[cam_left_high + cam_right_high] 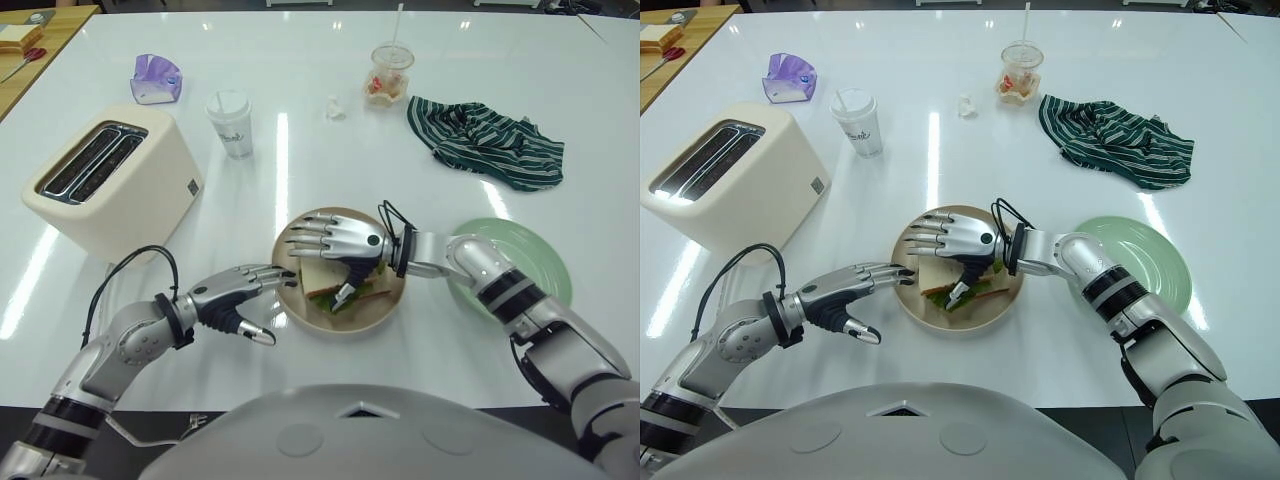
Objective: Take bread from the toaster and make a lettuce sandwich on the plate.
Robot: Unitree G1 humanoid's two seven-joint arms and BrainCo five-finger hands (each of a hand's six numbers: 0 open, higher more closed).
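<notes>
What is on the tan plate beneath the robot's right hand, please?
A bread slice lies on the tan plate, with green lettuce showing at its edge. The right hand spreads over it, hiding the far part; whether another slice lies beneath cannot be seen.

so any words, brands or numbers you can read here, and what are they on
No text can be read.
paper cup: dark print on its side, too small to read
toaster: small dark square mark low on its side, too blurred to read
purple packet: blue and white mark, too blurred to read
</notes>
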